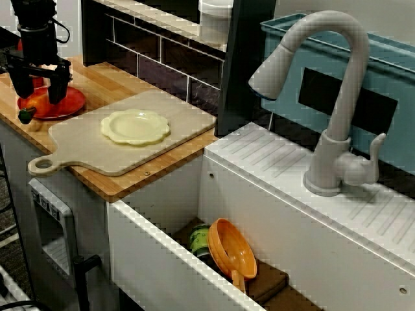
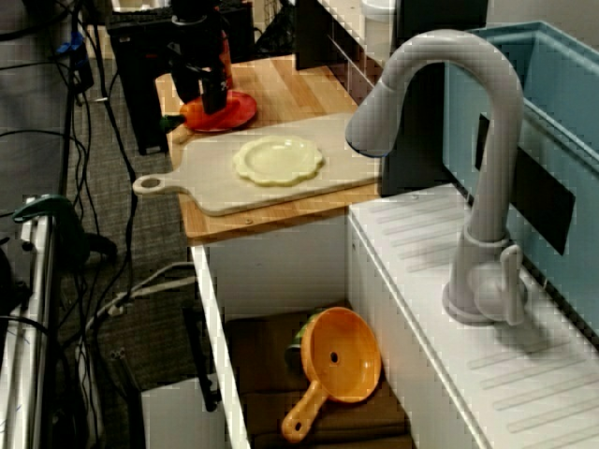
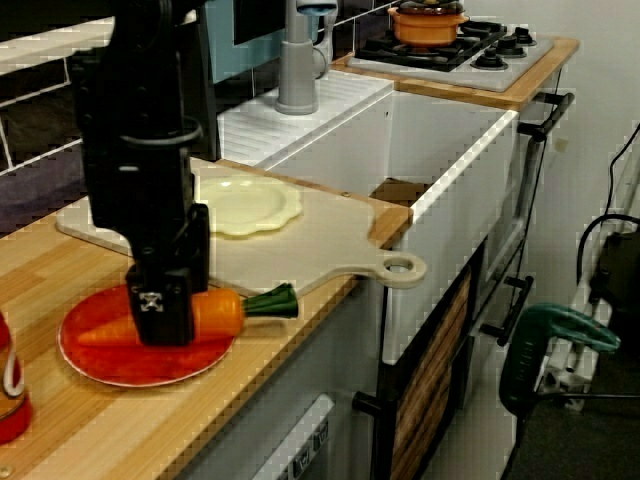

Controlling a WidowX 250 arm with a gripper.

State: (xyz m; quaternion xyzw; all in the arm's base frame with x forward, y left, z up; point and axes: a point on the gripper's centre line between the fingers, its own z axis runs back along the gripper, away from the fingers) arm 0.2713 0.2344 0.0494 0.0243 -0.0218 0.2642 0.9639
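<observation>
No word, brand or number can be read. In the view from the side, lower left, a small white square mark on the claw point(image 3: 170, 315) and a white curl on the red object point(image 3: 8, 400) stay illegible

Your black tool point(image 1: 40, 97) stands with jaws spread wide, astride the orange carrot point(image 1: 32, 107) on the round red plate point(image 1: 71, 102), just beside the beige cutting board point(image 1: 175, 116).
</observation>
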